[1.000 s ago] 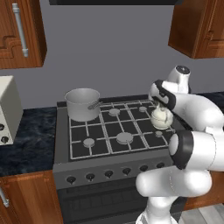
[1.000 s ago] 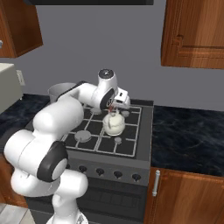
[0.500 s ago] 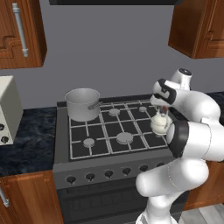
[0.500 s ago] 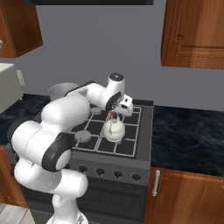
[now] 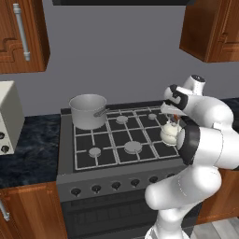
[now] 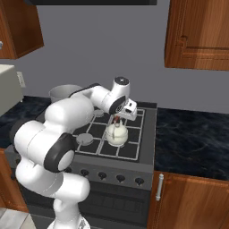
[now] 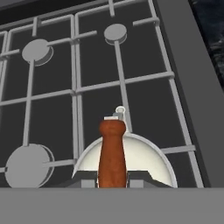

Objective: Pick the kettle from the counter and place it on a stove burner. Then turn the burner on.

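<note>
In the hand view I find the gripper (image 7: pixel 112 180) at bottom centre, clenched on the reddish-brown grip of the kettle (image 7: pixel 148 162). In the right base view the kettle (image 6: pixel 117 134) sits mid-frame over the stove's (image 6: pixel 147 134) right front grate; contact with the grate I cannot confirm. A small burner (image 7: pixel 115 33) lies beyond, upper centre of the hand view. The pot (image 5: pixel 87 110) stands at the stove's far left corner, left of centre in the left base view.

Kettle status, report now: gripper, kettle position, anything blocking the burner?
Gripper shut on kettle handle. Kettle over the stove's front right grate, contact unclear. Steel pot sits back left, well clear.
</note>
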